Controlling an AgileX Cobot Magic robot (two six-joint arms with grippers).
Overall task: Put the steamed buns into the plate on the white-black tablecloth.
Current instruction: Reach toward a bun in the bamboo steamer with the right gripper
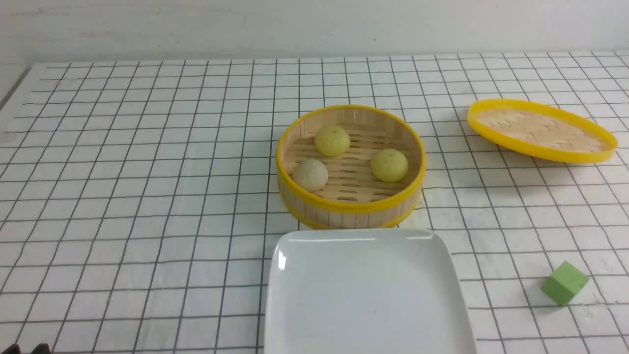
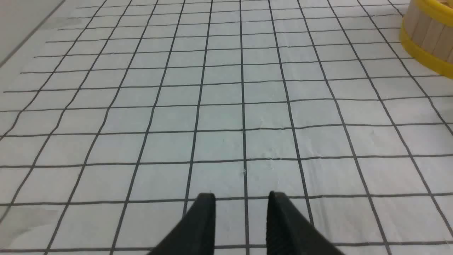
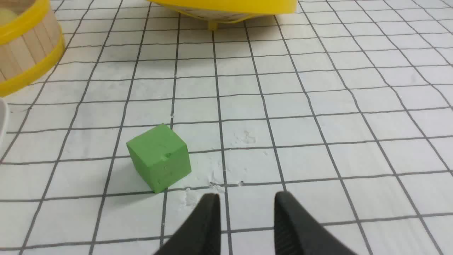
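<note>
Three steamed buns lie in a round bamboo steamer basket: two pale yellow ones and an off-white one. The white plate sits bare on the white-black tablecloth, just in front of the basket. In the left wrist view my left gripper is open over bare cloth, with the basket off to one side. In the right wrist view my right gripper is open above the cloth, close to a green cube. Nothing is between either pair of fingers.
The yellow-rimmed woven lid rests tilted at the back right. The green cube lies right of the plate near the front. A wall runs behind the table's far edge. A dark bit of the left arm shows at the bottom left corner.
</note>
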